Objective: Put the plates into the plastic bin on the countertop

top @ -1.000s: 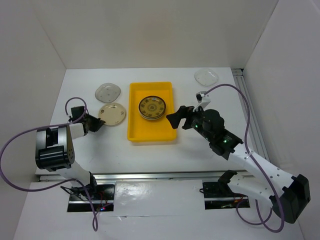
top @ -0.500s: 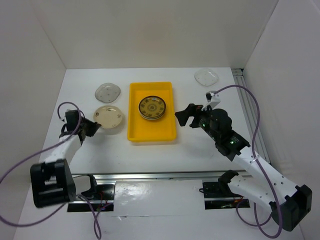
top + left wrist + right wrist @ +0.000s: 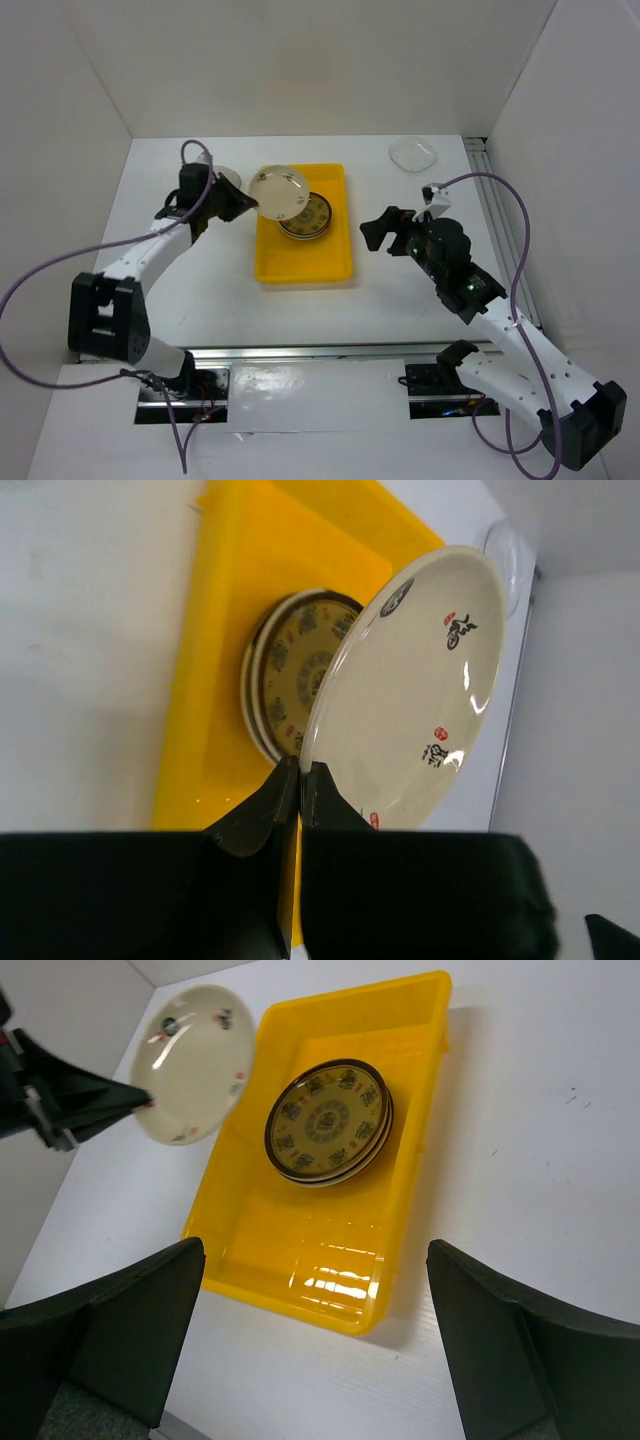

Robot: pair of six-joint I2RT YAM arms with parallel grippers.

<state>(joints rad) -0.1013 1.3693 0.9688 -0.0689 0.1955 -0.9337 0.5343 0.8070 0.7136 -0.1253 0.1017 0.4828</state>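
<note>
The left gripper [image 3: 300, 772] is clamped on the rim of the cream plate [image 3: 410, 690], which is tilted on edge over the left wall of the bin [image 3: 300, 272]. The stack [image 3: 318, 216] lies just down and right of it, and the bin's near half is bare. The right gripper [image 3: 375, 232], jaws wide apart, hangs just outside the right wall. The clear plate [image 3: 413, 153] waits far right, nearer that arm.
</note>
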